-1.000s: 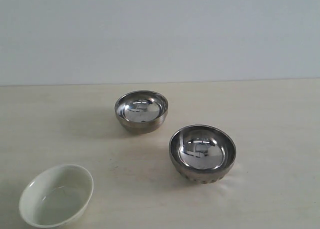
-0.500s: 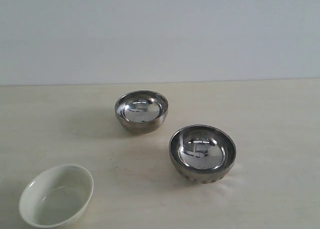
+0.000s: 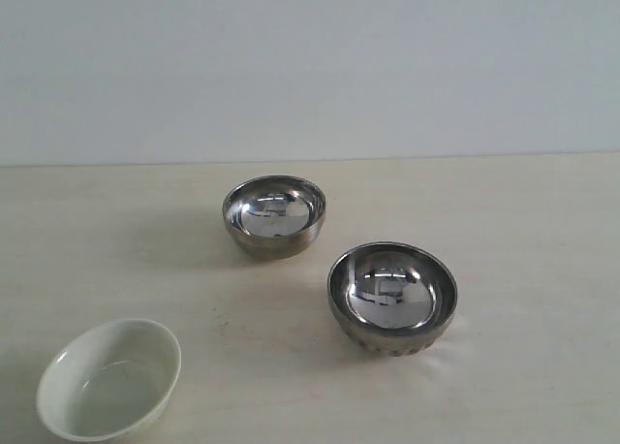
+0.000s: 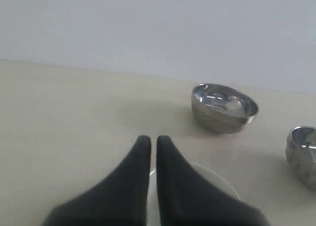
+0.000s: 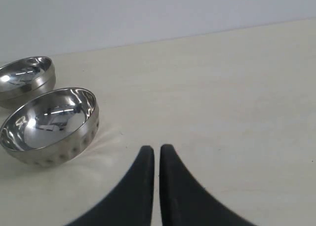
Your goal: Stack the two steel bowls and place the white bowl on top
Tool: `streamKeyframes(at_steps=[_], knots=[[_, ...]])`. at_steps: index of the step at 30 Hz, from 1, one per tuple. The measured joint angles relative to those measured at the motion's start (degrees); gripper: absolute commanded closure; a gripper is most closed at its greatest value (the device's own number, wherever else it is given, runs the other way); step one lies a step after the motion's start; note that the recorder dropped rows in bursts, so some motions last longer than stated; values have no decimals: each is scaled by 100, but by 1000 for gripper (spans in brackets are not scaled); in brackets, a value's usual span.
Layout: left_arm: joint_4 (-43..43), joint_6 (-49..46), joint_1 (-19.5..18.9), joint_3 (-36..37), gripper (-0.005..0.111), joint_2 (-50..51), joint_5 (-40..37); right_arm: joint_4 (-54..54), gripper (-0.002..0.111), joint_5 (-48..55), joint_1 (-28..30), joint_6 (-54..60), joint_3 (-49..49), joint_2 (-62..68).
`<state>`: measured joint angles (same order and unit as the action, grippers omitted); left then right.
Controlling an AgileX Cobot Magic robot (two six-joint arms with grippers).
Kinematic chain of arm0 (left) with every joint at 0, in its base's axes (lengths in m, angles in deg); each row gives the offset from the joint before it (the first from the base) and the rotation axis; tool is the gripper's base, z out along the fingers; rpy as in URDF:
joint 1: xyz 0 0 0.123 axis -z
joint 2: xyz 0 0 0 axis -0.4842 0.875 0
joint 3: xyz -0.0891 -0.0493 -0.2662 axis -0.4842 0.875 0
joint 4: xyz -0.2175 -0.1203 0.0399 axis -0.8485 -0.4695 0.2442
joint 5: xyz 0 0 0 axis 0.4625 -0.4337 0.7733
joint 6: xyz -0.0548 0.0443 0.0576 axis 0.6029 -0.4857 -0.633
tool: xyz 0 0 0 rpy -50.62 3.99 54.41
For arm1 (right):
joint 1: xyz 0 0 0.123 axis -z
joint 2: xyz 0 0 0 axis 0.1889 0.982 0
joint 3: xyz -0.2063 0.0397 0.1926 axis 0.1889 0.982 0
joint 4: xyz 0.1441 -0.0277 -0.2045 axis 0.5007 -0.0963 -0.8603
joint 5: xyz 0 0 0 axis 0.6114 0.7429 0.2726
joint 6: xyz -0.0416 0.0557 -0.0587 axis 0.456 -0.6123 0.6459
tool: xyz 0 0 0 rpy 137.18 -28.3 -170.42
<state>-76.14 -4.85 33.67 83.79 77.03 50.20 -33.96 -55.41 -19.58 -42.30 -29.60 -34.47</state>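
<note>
Left gripper (image 4: pixel 153 139): closed and empty, with only a thin slit between the two tips.
Left fingers (image 4: pixel 133 176): black and smooth, broad at the base, curving inward to narrow rounded tips.
Left pose: tips hang in the air, touching nothing.
Right gripper (image 5: pixel 157 148): closed and empty, tips parted by a hairline gap.
Right fingers (image 5: pixel 177 186): black, tapering, the two tips almost level.
Right pose: tips hang free, touching nothing.

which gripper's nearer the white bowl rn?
Left. The left gripper is directly at the white bowl, whose rim shows just beneath it. The right gripper is beside the ribbed steel bowl; its view shows no white bowl.
</note>
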Motion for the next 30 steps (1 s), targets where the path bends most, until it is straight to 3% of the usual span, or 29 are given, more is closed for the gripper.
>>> streamKeyframes(at_steps=[13, 23, 30], knots=[[-2329, 109, 0, 0, 103, 0, 1341, -11, 108, 0, 0, 0, 0, 0], [-4233, 109, 0, 0, 103, 0, 1450, -11, 108, 0, 0, 0, 0, 0], [-4604, 109, 0, 0, 103, 0, 1476, -11, 108, 0, 0, 0, 0, 0]])
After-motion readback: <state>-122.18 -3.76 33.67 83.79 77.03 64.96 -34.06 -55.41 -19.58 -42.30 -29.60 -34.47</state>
